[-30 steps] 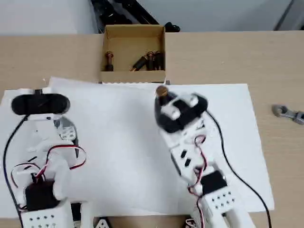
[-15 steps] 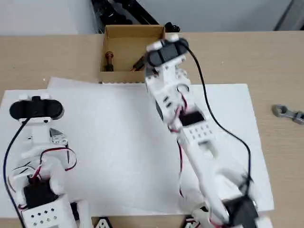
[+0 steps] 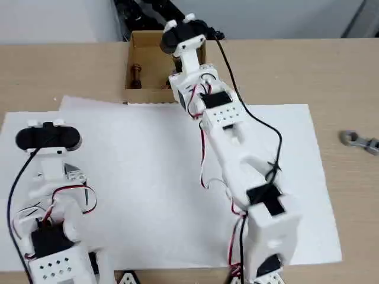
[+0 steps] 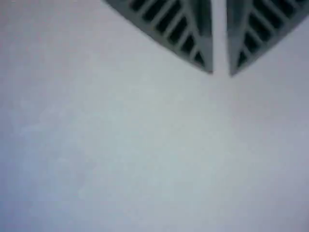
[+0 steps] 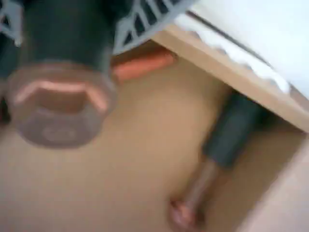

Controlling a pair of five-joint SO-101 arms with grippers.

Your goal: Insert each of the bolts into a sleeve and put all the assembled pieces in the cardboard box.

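Now | right pincer (image 5: 67,29) pinching black-sleeved copper hex bolt (image 5: 58,104) above open brown cardboard box (image 3: 155,59), far edge of tabletop (image 3: 308,71) | left pincer (image 4: 219,67) pressed together over white paper sheet (image 3: 148,177), near left corner

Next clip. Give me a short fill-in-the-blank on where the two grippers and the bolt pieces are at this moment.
1. The right gripper is shut on a bolt-in-sleeve piece and holds it over the ____.
2. The left gripper hangs close above the white ____.
3. In the high view, another piece lies inside, near the ____ wall.

Missing words: cardboard box; paper; left.
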